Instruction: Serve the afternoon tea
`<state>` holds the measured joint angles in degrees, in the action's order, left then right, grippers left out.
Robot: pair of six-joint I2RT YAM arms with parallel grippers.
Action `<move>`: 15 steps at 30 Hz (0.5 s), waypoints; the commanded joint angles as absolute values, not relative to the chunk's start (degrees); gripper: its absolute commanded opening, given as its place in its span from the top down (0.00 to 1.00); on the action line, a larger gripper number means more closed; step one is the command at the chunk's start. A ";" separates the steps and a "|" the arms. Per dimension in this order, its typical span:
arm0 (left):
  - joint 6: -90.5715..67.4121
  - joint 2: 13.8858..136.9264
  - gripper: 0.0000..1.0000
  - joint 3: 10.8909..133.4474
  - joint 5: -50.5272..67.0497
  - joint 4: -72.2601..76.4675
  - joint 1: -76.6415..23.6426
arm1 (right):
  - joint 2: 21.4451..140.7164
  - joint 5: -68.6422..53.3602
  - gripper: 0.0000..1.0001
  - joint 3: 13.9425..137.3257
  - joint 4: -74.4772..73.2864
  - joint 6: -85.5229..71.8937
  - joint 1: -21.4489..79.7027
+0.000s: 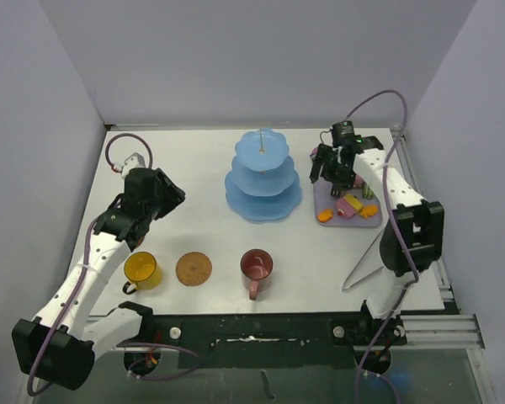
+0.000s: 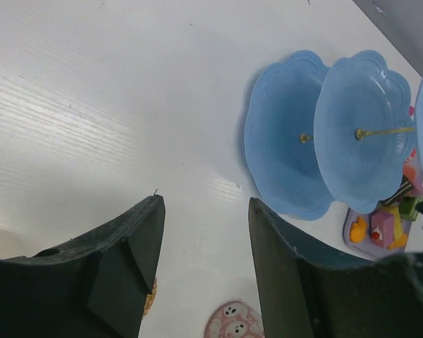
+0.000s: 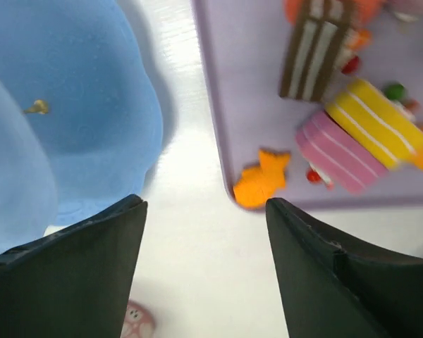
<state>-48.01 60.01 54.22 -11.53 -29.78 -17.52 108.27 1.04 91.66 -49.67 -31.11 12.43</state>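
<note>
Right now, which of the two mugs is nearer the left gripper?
The translucent yellow mug, left of the brown coaster, close below the left gripper in the top view; the dark-red mug stands right of the coaster, farther off.

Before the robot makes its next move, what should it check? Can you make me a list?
1. Right gripper empty: ok, the jaws are open with nothing between them.
2. Left gripper empty: ok, it is open too.
3. Toy cakes ready to pick up: ok, they lie on the lilac tray.
4. Stand has room: ok, no cakes show on its tiers.
5. Yellow mug on a coaster: not ok, it stands beside it on the table.
6. Coaster under the red mug: not ok, there is none.
</note>
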 commanded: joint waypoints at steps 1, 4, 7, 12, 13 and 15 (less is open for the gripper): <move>-47.01 58.89 0.51 54.06 -11.15 -27.22 -17.42 | 93.22 4.98 0.24 85.04 -55.67 -39.81 7.96; -46.77 58.66 0.49 53.77 -11.38 -26.76 -17.33 | 83.09 -0.20 0.15 75.00 -57.14 -46.18 1.48; -46.68 58.28 0.49 53.38 -11.34 -26.29 -17.11 | 75.96 -3.36 0.09 69.12 -62.39 -50.52 -6.14; -46.58 57.76 0.49 53.17 -11.26 -26.33 -16.91 | 75.23 -4.90 0.08 70.26 -75.16 -49.93 -10.72; -46.54 57.76 0.49 53.10 -11.28 -26.35 -16.93 | 76.44 -4.51 0.08 70.79 -79.56 -50.34 -10.77; -46.54 57.84 0.48 53.17 -11.40 -26.30 -16.81 | 76.78 -4.54 0.08 69.92 -81.96 -50.43 -10.77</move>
